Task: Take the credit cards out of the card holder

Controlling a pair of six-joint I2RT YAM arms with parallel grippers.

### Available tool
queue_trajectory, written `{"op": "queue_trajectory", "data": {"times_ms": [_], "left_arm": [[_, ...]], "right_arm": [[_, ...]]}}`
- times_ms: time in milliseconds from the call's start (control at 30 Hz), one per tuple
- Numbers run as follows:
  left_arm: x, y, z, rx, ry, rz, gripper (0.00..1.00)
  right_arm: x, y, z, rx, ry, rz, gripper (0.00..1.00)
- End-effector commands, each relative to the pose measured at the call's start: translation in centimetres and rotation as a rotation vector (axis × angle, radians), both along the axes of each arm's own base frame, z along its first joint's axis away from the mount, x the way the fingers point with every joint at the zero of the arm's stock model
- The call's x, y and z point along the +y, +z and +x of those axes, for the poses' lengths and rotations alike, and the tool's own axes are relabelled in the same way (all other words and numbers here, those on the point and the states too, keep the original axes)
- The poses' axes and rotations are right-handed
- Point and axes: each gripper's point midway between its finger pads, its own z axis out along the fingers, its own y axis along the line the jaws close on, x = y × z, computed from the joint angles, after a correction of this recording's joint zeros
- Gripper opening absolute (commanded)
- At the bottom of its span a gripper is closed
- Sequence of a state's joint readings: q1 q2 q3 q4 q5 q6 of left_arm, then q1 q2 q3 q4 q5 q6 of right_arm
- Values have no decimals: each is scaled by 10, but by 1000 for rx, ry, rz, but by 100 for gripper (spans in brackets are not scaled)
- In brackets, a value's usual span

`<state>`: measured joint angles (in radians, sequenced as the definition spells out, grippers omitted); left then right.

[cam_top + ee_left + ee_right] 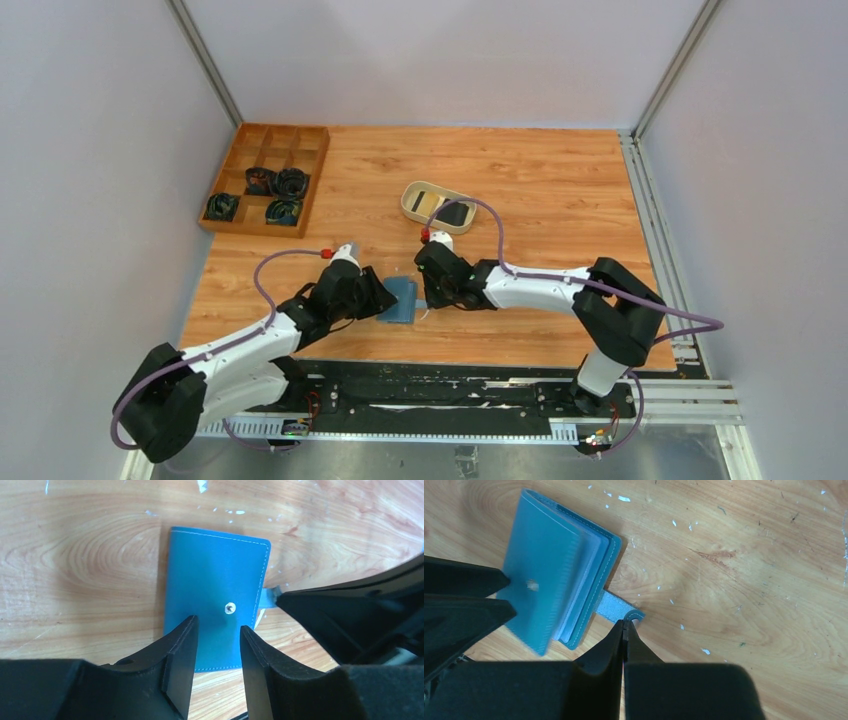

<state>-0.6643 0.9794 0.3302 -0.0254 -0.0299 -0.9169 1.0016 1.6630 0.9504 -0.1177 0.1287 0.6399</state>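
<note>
On the wooden table [560,180], the teal-blue folding card holder [210,575] could easily get dragged instead of opened, snap tab [614,607] pinched by right fingers [611,645], left fingers [182,647] spread, nothing pinned.

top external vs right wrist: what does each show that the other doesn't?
Top external only: the compartment tray, the oval dish with cards in it. Right wrist only: lighter inner leaves at the open edge, and the right claw shut, tips at the end of the snap tab. Both: the teal card holder on the table, left claw at it.
</note>
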Motion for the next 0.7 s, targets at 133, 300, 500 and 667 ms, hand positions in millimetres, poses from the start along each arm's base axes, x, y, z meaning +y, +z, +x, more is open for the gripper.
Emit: {"op": "queue_trajectory", "data": {"times_ms": [133, 300, 500, 667], "left_arm": [[5, -33, -5, 70, 52, 22, 46], [7, -36, -4, 74, 54, 36, 45], [12, -44, -8, 95, 75, 49, 45], [15, -50, -10, 114, 103, 44, 41]], "right_arm": [[5, 22, 6, -33, 7, 58, 0], [16, 27, 7, -34, 33, 86, 0], [36, 25, 7, 4, 78, 109, 0], [45, 20, 10, 16, 81, 108, 0]]}}
